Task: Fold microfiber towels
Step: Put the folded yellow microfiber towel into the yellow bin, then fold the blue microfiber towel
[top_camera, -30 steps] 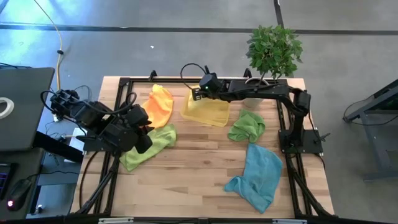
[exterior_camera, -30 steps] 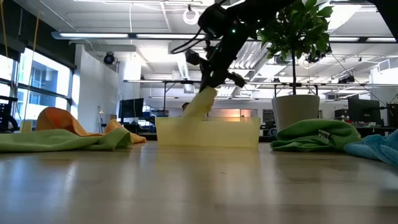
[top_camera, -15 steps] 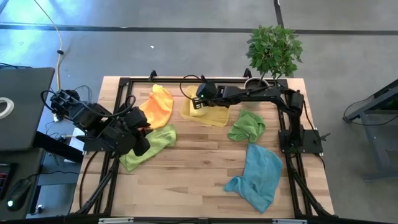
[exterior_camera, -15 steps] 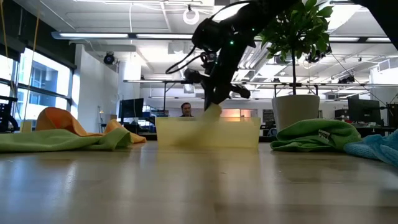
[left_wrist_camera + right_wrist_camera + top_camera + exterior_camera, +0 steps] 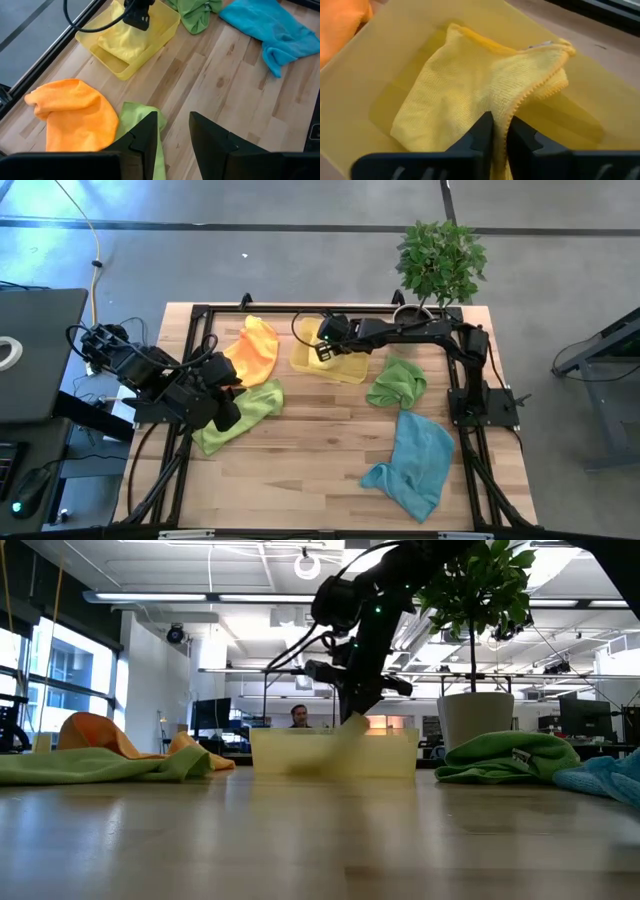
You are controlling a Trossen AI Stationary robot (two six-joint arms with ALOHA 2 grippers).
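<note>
Right gripper point(image 5: 500, 131) in the tray point(image 5: 352, 370), fingers nearly together on a fold of the yellow towel point(image 5: 470, 95).

If that fold snags as the arm lifts, the towel could trail out. The left gripper point(image 5: 172, 131) waits part-open over a light green towel point(image 5: 235, 413); orange point(image 5: 255, 348), green point(image 5: 398, 382) and teal point(image 5: 415, 462) towels lie unfolded on the wooden table point(image 5: 310, 450), an office hall beyond.

The high view looks down at a slant on the whole desk point(image 5: 300, 470), from well above. The low view sits at desk-top height and faces level across it into the room, the tray point(image 5: 333, 752) dead ahead. The left wrist view looks from near the desk's 9 o'clock edge toward the tray point(image 5: 131, 45) at about 1 o'clock. The right wrist view hangs close over the yellow towel point(image 5: 480, 95) in that tray, which all four views share
</note>
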